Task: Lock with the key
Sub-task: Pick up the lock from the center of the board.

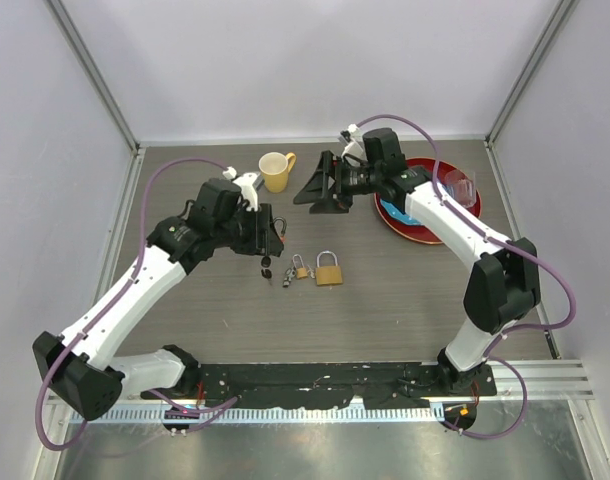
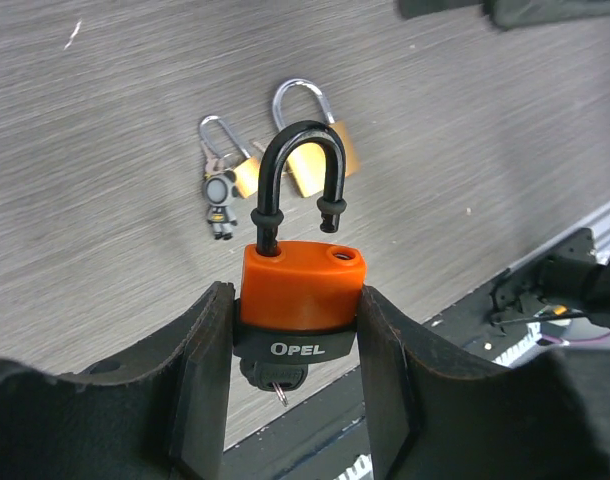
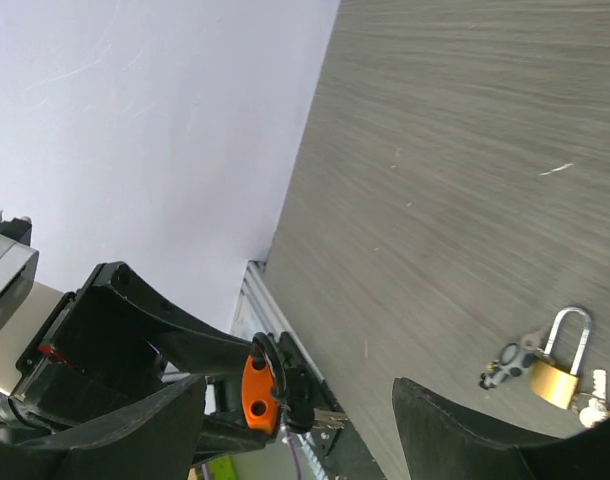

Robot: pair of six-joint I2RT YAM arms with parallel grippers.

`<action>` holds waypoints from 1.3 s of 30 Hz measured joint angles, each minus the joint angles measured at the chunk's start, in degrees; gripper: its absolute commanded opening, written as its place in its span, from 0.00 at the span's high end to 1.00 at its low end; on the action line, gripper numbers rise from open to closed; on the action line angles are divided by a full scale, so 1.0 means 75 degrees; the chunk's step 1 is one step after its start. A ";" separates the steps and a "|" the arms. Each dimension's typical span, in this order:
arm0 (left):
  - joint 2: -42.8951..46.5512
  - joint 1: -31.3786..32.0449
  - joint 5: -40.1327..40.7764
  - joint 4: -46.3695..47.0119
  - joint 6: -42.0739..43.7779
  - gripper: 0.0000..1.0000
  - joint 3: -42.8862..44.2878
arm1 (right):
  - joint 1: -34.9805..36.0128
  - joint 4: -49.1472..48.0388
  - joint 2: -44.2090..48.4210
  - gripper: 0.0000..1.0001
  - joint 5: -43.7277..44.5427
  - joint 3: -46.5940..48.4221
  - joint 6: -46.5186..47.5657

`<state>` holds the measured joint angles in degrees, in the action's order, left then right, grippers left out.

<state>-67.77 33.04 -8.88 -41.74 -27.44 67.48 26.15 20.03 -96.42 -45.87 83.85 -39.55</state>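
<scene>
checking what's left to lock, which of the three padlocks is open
The orange padlock held in the left gripper: one shackle leg stands free of the body. The small brass padlock and the larger brass padlock look closed.

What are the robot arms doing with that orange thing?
The left gripper holds an orange padlock up above the table. Its shackle is popped open, and a key sticks in the bottom. The right gripper is wide open and empty, hanging across from it. Two brass padlocks lie on the table. The orange one is not locked yet.
</scene>
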 measured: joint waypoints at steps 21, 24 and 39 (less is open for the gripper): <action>-0.0166 0.0000 -0.0592 0.0140 -0.0087 1.00 0.0417 | 0.0571 -0.1241 -0.0268 0.47 -0.1026 -0.0017 -0.0560; -0.0195 0.0000 -0.0595 0.0160 -0.0099 1.00 0.0417 | 0.0638 -0.1259 -0.0309 0.48 -0.1078 -0.0111 -0.0577; -0.0213 0.0000 -0.0653 0.0210 -0.0134 0.96 0.0469 | 0.0845 -0.1276 -0.0367 0.98 -0.0997 -0.0187 -0.0592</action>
<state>-69.36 33.04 -13.78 -40.16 -28.45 71.00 32.49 10.46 -99.18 -53.34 82.46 -43.99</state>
